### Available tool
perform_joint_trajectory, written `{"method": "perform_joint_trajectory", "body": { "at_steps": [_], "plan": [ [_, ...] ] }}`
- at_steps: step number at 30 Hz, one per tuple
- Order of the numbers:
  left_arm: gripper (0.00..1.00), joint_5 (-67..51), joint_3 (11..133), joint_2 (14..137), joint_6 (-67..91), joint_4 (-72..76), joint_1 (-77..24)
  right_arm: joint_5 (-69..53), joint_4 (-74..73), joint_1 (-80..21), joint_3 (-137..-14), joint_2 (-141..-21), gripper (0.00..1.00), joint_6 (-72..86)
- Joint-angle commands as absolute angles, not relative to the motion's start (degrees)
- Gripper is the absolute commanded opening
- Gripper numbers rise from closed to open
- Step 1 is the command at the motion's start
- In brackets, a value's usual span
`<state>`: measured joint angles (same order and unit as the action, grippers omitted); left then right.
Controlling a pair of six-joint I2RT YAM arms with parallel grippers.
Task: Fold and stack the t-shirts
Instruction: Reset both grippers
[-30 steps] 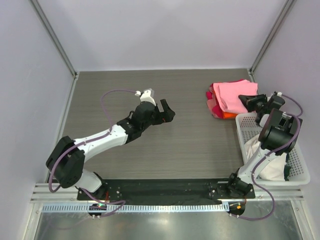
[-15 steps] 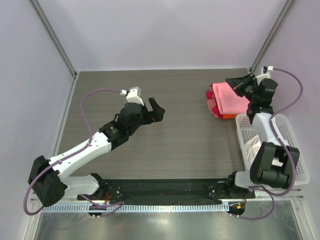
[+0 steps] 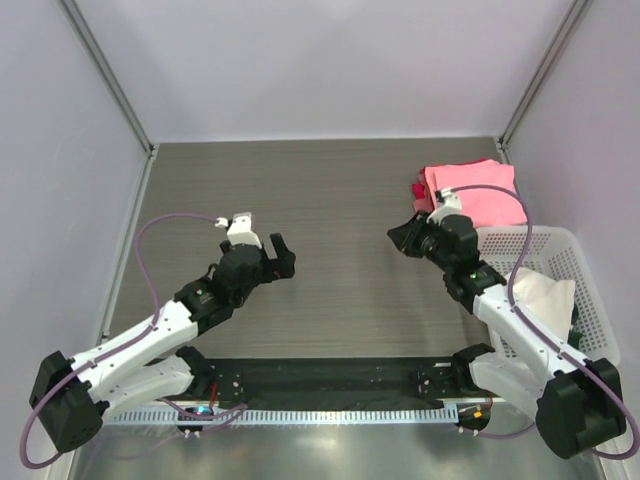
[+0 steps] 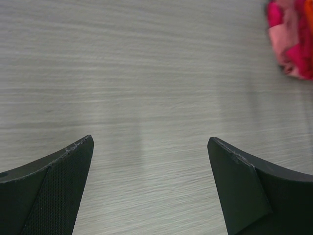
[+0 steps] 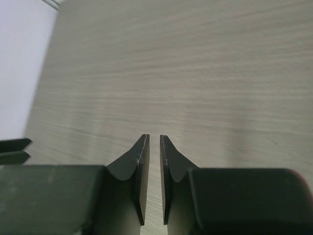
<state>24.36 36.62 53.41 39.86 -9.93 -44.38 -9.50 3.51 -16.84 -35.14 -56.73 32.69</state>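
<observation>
Grey wood-grain surface (image 3: 340,190), pale walls. Folded t-shirts (image 3: 480,190) stacked at far right corner, away from working middle. Cream-white t-shirt (image 3: 545,300) waits in basket (image 3: 592,250), seems unfolded. Left end effector (image 4: 151,147) wide, empty. Right end effector (image 5: 154,139) only narrow slit, holds nothing.

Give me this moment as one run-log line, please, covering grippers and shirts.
left gripper: open, empty, over table | right gripper: jaws narrowly apart, empty | pink t-shirt: tops folded stack | cream-white t-shirt: in basket
</observation>
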Motion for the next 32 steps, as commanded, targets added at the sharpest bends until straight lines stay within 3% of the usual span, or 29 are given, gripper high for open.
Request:
{"method": "perform_joint_trajectory", "body": {
  "at_steps": [1, 5, 7, 8, 13, 22, 27, 32],
  "plan": [
    [1.0, 27.51, 33.5, 51.68, 36.74, -8.18, -44.12, 2.1, 1.85, -20.3, -31.3, -55.46, 0.19, 26.46],
    [1.0, 25.5, 29.37, 52.99, 34.2, -6.25, -44.12, 3.34, 4.56, -22.76, -25.32, -54.06, 0.24, 26.37],
    [1.0, 24.7, 28.74, 53.7, 33.31, -6.15, -44.12, 2.03, 6.5, -22.76, -22.68, -53.7, 0.39, 26.89],
    [1.0, 24.0, 28.48, 54.31, 32.88, -5.98, -44.21, 1.67, 7.11, -22.76, -22.15, -54.22, 0.59, 27.24],
    [1.0, 23.82, 24.71, 53.27, 31.82, -2.04, -44.21, 2.28, 7.91, -22.76, -22.32, -57.56, 0.79, 28.74],
    [1.0, 18.73, 23.47, 52.21, 29.36, 4.13, -44.12, 3.95, 11.51, -22.76, -20.22, -55.47, 0.79, 29.09],
    [1.0, 19.68, 23.03, 50.98, 29.0, 4.22, -44.12, 10.0, 15.98, -22.76, -16.18, -53.88, 0.72, 34.36],
    [0.99, 22.49, 21.71, 47.12, 29.35, 4.22, -44.12, 5.81, 16.96, -22.76, -15.73, -52.82, 0.75, 32.43]
  ]
}}
